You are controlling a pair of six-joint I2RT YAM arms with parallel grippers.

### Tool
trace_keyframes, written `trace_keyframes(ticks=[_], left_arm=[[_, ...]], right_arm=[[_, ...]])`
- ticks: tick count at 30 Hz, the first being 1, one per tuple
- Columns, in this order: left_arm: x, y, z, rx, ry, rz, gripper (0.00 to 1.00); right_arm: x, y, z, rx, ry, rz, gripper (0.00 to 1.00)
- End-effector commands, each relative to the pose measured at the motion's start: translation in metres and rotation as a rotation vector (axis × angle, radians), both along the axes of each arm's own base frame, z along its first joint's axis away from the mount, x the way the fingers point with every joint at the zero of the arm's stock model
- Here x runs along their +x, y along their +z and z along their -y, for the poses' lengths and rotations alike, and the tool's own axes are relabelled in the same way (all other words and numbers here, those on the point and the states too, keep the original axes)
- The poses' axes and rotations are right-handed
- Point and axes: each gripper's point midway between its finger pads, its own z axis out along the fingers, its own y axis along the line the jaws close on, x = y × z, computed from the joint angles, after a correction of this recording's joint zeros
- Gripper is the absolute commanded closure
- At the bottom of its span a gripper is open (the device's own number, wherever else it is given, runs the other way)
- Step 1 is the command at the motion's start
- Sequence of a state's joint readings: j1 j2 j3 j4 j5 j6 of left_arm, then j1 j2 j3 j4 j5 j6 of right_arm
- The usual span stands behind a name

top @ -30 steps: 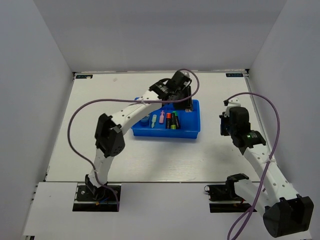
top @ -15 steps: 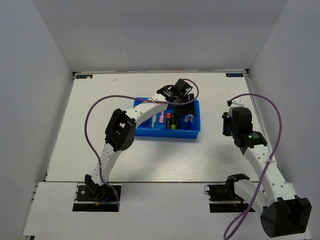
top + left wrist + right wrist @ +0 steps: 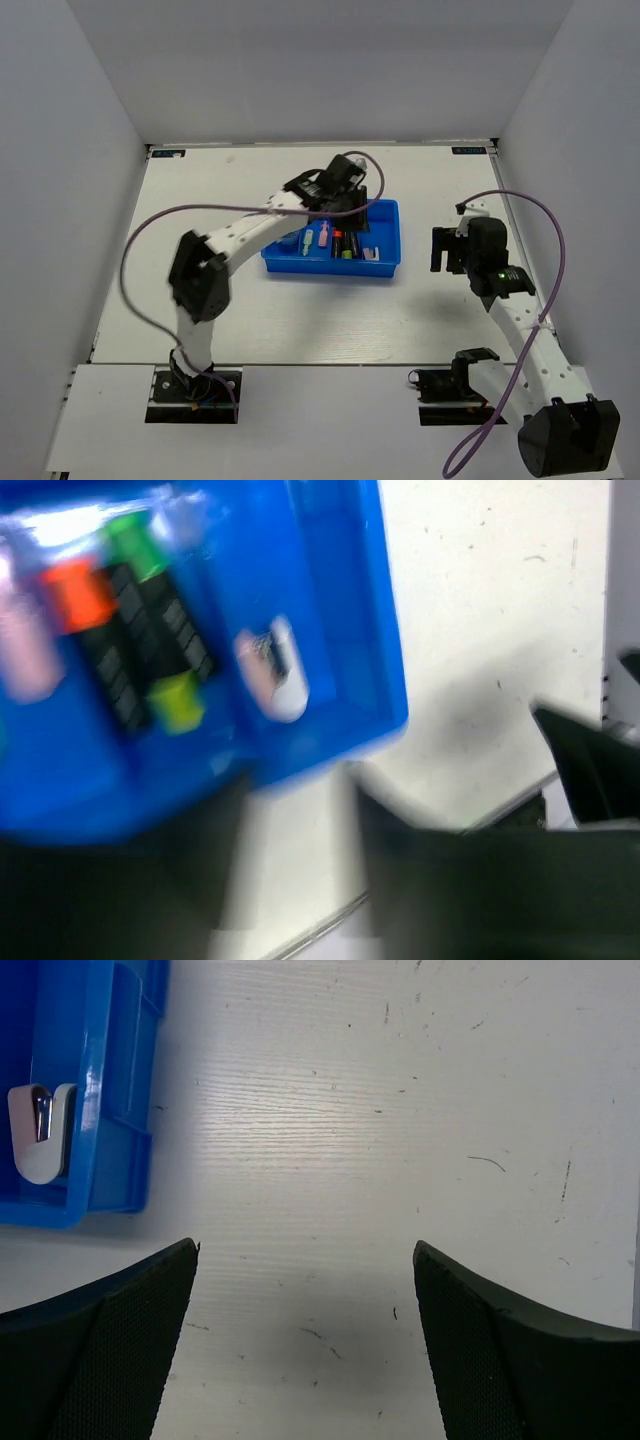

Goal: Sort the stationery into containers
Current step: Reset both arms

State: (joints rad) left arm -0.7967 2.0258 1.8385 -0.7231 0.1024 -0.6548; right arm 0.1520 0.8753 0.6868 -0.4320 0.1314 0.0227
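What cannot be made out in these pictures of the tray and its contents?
1. Top external view: the left gripper and its arm cover the far side of the blue tray; what lies under them is hidden.
2. Left wrist view: motion blur smears the highlighters; no print is readable.
3. Right wrist view: the left edge cuts off the tray; only a corner with the whitish piece shows.

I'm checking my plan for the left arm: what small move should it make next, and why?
Probably lift the left gripper up and away from the blue tray. Though that view is blurred, it looks open with nothing held. The whitish piece lies in the tray's end compartment, and no loose stationery shows on the table.
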Motion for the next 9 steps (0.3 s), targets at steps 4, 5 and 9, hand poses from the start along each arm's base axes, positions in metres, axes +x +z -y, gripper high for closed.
trace_keyframes(ticks=[4, 5, 9], left_arm=[[-0.046, 0.060, -0.148, 0.171, 0.058, 0.278, 0.00], [-0.067, 0.072, -0.180, 0.150, 0.089, 0.313, 0.00], [-0.087, 0.047, -0.277, 0.220, 0.256, 0.303, 0.00]], right_arm=[[0.007, 0.015, 0.000, 0.014, -0.010, 0.084, 0.10], [0.006, 0.017, -0.001, 0.014, 0.013, 0.096, 0.10], [0.001, 0.023, -0.011, 0.049, 0.064, 0.125, 0.10]])
